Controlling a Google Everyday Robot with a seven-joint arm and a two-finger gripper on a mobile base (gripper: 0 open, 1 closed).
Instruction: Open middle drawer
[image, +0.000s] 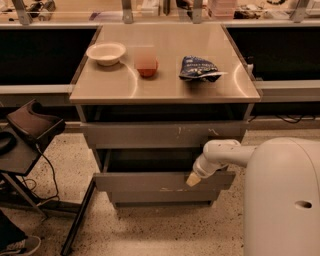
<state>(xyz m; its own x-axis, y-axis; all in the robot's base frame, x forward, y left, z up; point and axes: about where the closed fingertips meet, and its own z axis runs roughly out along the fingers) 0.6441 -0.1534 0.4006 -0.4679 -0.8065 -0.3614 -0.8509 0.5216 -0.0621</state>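
The middle drawer (150, 181) is a wide shallow grey front with a pale scuff at its lower edge. It stands pulled out from the cabinet, with a dark gap above it. My gripper (193, 178) is at the end of the white arm (222, 152). It rests at the top edge of that drawer's front, near its right end. Above is the taller grey front with pale scratch marks (160, 135). Below is the narrowest grey front (162, 202).
On the cabinet top (110, 85) are a white bowl (106, 53), a red apple (147, 68) and a blue snack bag (199, 69). A dark stand with a chair-like seat (31, 125) and cables is at the left. My white body (282, 197) fills the lower right.
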